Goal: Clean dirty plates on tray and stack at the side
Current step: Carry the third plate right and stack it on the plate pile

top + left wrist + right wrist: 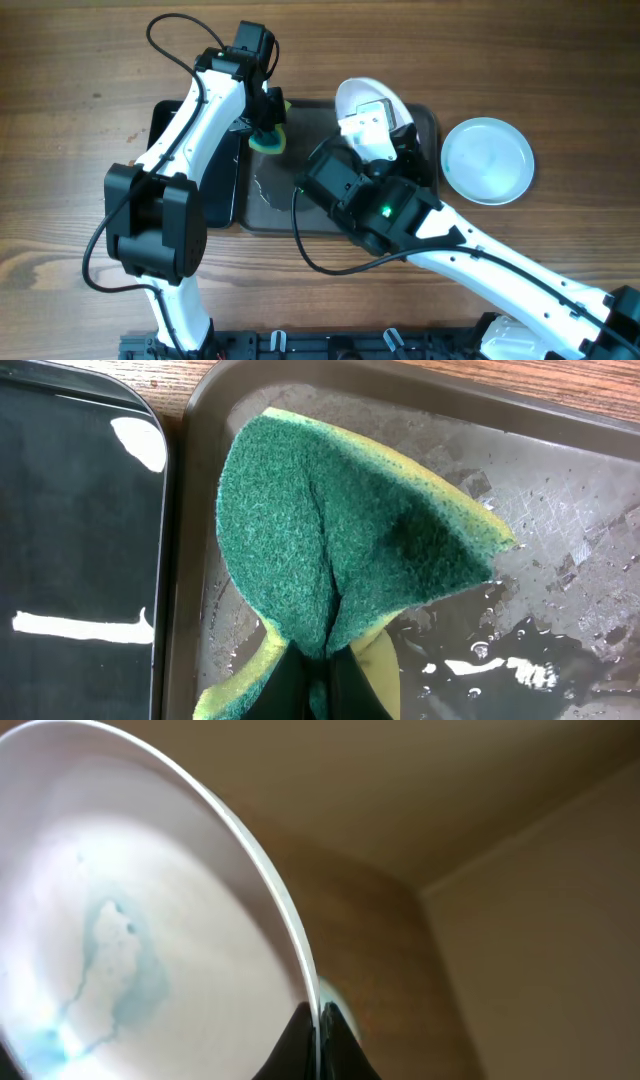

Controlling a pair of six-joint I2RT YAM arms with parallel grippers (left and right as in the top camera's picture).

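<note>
The left tool (310, 685) is clamped on a folded green sponge (340, 530), with the wet tray (560, 490) just below it. The right tool (318, 1040) grips the rim of 1 tilted, blue-smeared plate (130, 920). A second plate (487, 160) lies on the worktop (60, 120) to its right.

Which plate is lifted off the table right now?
The plate tilted over the tray, pinched at its rim by the right gripper and showing a bluish smear; the other plate lies flat on the table beside the tray.

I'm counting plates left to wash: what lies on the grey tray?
Only water shows on the tray near the sponge. The right arm covers its middle and right, hiding whatever lies there.
</note>
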